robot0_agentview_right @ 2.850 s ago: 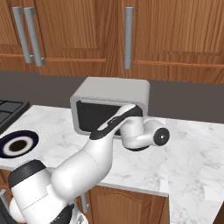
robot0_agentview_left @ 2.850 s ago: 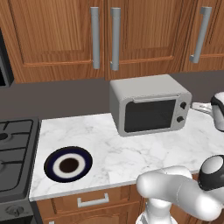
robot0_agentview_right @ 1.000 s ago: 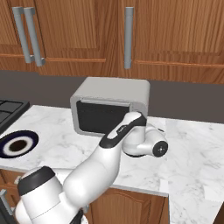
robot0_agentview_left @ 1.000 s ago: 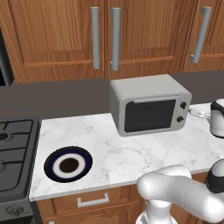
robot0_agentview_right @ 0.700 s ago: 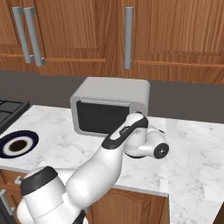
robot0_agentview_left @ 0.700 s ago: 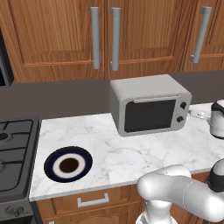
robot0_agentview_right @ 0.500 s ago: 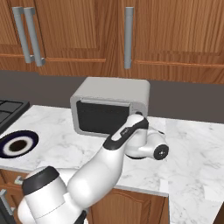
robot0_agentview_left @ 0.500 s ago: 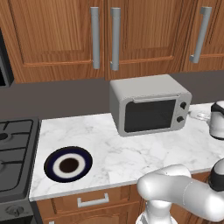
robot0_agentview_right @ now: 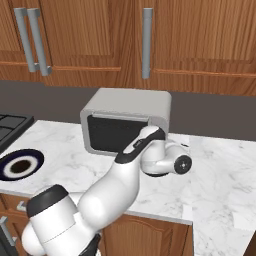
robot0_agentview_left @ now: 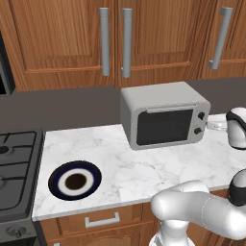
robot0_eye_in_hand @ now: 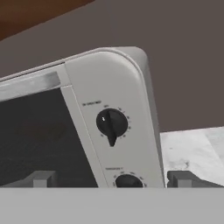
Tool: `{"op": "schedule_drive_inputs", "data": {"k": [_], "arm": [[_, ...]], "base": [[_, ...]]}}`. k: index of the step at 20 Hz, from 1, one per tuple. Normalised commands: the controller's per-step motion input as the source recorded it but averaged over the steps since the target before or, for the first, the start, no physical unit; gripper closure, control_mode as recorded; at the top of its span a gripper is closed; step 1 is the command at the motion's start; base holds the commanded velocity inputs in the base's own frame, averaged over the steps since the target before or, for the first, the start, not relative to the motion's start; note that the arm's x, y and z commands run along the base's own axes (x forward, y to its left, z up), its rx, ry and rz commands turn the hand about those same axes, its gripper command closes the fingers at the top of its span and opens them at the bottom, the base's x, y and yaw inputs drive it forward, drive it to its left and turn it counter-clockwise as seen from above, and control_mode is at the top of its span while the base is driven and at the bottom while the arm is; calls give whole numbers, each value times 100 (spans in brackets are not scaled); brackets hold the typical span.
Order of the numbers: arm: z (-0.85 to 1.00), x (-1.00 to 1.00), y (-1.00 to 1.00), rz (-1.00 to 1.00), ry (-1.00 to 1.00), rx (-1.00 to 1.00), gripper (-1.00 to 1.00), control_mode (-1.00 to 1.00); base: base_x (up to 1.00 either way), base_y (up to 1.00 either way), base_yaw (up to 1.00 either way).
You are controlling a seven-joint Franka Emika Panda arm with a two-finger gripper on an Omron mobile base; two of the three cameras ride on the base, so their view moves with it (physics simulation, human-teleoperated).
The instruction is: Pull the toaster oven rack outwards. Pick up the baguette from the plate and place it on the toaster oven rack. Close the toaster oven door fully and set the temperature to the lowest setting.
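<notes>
The toaster oven [robot0_agentview_left: 165,118] stands on the white marble desk [robot0_agentview_left: 125,173], near the back wall, and its door [robot0_agentview_left: 164,126] is shut. The plate [robot0_agentview_left: 75,180] lies well apart from it, near the stove [robot0_agentview_left: 14,168], and there is no bread on it. The tool [robot0_eye_in_hand: 111,179] is wide open and holds nothing. It is in front of the oven's right side, facing the two dark knobs [robot0_eye_in_hand: 112,124].
</notes>
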Motion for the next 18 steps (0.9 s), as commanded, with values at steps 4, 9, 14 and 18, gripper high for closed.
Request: {"op": "schedule_drive_inputs", "data": {"k": [4,9,14,18], "arm": [[1,0,0,0,0,-10,-100,-100],[-13,3,0,0,-3,0,-100,-100],[-24,1,0,0,-9,0,-100,-100],[-24,0,0,0,-13,0,-100,-100]], "base": [[0,0,0],[0,0,0],[0,0,0],[0,0,0]]}}
